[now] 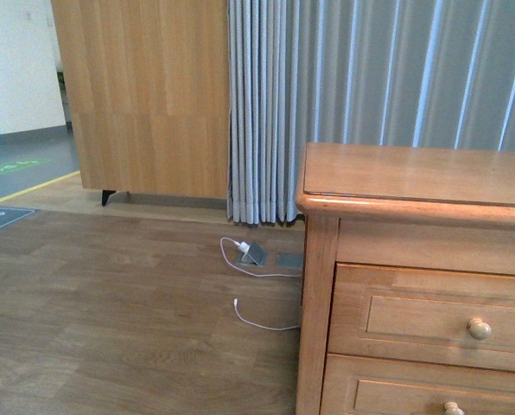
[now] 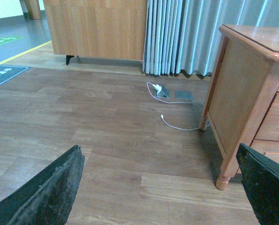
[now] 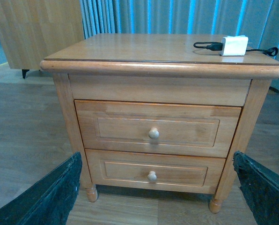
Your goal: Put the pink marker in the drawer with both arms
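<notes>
The pink marker is out of view in every frame. The drawer (image 3: pixel 153 126), the upper of two on the honey wood dresser (image 3: pixel 163 49), is closed and has a round pale knob (image 3: pixel 153 133); it also shows in the front view (image 1: pixel 439 322). My right gripper (image 3: pixel 153 204) is open and faces the dresser front, low down and apart from it. Its fingers (image 3: pixel 41 197) frame the lower drawer (image 3: pixel 152 172). My left gripper (image 2: pixel 160 201) is open over bare floor beside the dresser's side (image 2: pixel 238 103). Neither arm shows in the front view.
A white charger (image 3: pixel 234 45) with a black cable lies on the dresser top. On the floor lie a white cable (image 1: pixel 262 322) and a plug at a floor socket (image 1: pixel 252 253). Grey curtains (image 1: pixel 378 78) and a wooden cabinet (image 1: pixel 145 95) stand behind.
</notes>
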Tool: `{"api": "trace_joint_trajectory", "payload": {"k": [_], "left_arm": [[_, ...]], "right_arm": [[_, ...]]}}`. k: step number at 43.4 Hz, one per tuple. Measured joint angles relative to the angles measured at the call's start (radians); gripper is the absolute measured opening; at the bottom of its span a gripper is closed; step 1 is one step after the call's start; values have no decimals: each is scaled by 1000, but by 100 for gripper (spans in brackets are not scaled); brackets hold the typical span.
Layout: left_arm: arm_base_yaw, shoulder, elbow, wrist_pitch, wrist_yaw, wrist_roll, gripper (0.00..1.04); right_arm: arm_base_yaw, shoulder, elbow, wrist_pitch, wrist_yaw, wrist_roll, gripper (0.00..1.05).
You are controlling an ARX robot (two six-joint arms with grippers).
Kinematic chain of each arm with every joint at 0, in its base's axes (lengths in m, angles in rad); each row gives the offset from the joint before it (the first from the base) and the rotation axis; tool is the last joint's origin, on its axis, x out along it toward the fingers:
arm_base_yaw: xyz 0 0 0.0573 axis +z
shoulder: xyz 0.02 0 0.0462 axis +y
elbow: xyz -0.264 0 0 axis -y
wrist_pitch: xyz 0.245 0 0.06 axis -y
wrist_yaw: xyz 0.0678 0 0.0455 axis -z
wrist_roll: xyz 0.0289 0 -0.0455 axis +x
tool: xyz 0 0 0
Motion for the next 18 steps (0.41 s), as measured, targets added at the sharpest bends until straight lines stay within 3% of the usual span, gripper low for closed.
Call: {"api": "trace_joint_trajectory", "payload": {"k": [18], "left_arm": [[0, 0, 0, 0, 0, 0, 99]], "right_arm": [[0, 0, 0, 0, 0, 0, 96]]}}
